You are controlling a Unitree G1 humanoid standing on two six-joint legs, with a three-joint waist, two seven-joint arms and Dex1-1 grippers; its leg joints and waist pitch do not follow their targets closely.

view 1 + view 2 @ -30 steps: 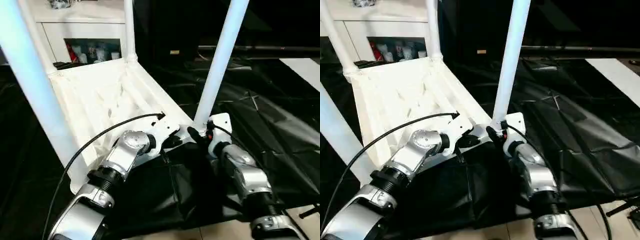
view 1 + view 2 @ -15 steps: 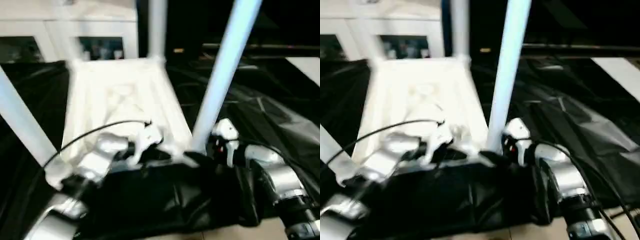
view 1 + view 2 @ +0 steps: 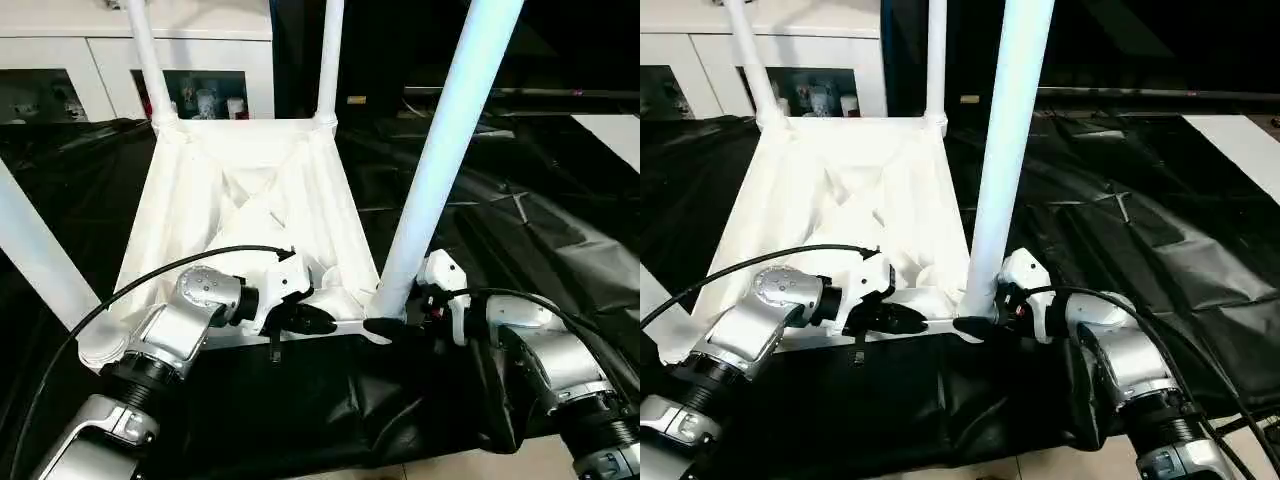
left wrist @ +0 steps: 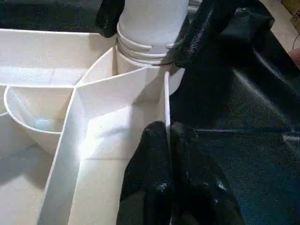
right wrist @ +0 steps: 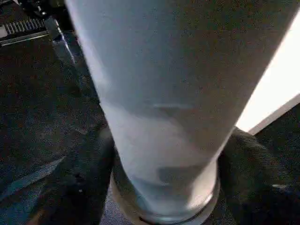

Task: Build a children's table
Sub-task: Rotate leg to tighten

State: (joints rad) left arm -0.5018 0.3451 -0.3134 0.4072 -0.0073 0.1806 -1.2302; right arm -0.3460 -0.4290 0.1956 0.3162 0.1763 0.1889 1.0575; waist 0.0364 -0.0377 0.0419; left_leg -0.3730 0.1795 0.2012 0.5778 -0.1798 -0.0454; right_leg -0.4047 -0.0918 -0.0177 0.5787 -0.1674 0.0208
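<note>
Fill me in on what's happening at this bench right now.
A humanoid robot is assembling a white children's table, which lies upside down on the black-draped work table with four legs standing up. The right gripper has its fingers around the base of the near right leg, at its corner socket. The left gripper, fingers shut, rests at the tabletop's near edge wall beside that corner.

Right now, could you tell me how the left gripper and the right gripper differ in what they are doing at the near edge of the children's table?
The left gripper is shut, its black fingers pressed together against a thin rib of the tabletop's underside. The right gripper is spread around the base of the near right leg, one finger on each side, where the leg enters its corner socket. Both work at the same near corner.
</note>
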